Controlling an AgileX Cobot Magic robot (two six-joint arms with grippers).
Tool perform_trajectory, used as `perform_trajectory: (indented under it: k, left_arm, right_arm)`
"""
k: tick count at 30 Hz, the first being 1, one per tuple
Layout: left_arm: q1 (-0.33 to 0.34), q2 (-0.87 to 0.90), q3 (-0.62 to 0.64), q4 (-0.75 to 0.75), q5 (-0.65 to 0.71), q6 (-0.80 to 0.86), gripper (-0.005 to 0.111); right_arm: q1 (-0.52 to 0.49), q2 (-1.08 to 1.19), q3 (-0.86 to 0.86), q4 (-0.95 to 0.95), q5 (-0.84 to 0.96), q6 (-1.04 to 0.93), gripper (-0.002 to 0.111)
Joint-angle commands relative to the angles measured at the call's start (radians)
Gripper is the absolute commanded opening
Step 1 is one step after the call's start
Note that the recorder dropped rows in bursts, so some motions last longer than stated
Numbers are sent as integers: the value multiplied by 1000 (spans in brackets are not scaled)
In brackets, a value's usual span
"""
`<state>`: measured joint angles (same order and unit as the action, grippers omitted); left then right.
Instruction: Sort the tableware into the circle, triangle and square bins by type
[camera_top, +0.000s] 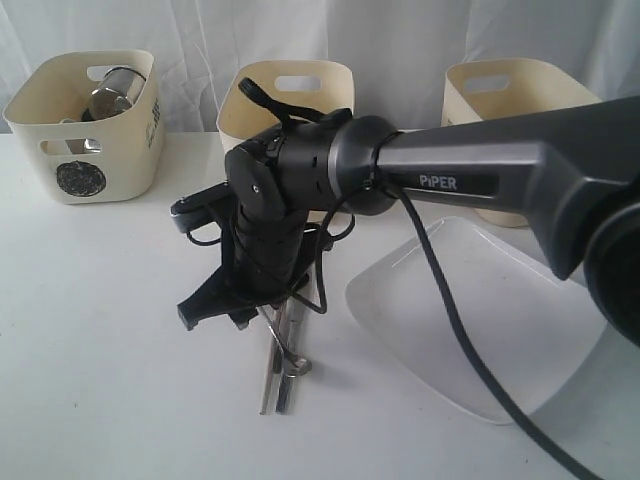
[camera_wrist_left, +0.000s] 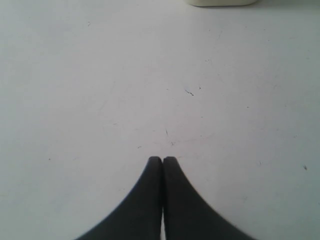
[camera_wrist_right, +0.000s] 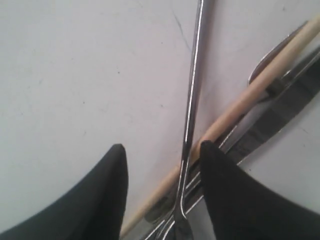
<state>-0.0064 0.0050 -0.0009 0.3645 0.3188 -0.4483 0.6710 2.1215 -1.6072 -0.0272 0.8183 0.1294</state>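
Observation:
My right gripper (camera_top: 232, 303) reaches across the middle of the table and points down onto a pile of cutlery (camera_top: 282, 362). In the right wrist view the right gripper (camera_wrist_right: 162, 150) stands open. A thin steel handle (camera_wrist_right: 192, 100) and a wooden chopstick (camera_wrist_right: 240, 105) run between its fingers, and neither finger clasps them. More steel cutlery (camera_wrist_right: 280, 102) lies under the chopstick. The large white plate (camera_top: 450, 320) lies right of the pile. A steel mug (camera_top: 112, 92) sits in the circle bin (camera_top: 85, 150). My left gripper (camera_wrist_left: 162, 161) is shut and empty over bare table.
Two more cream bins stand along the back, one in the middle (camera_top: 290, 95) partly behind the arm and one at the right (camera_top: 515, 95); their front marks are hidden. A black cable (camera_top: 455, 320) hangs over the plate. A bin's base (camera_wrist_left: 220, 2) shows beyond the left gripper.

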Motion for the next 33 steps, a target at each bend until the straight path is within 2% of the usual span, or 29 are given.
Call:
perform_trajectory:
  k: [1, 7, 14, 20, 23, 29, 33]
  left_arm:
    - [-5, -5, 1, 2, 14, 0, 1]
    - [-5, -5, 1, 2, 14, 0, 1]
    - [-5, -5, 1, 2, 14, 0, 1]
    - [-5, -5, 1, 2, 14, 0, 1]
    - [-5, -5, 1, 2, 14, 0, 1]
    - [-5, -5, 1, 2, 14, 0, 1]
    - [-5, -5, 1, 2, 14, 0, 1]
  right_arm:
    - [-2, 34, -59, 4, -12, 0, 44]
    - [-11, 93, -168, 4, 49, 4, 44]
    - [-26, 144, -177, -10, 128, 4, 44]
    - [-26, 160, -177, -10, 126, 4, 43]
    - [-26, 160, -177, -10, 126, 1, 35]
    - [-26, 160, -177, -10, 119, -21, 0]
    - [-26, 146, -201, -10, 196, -24, 0]
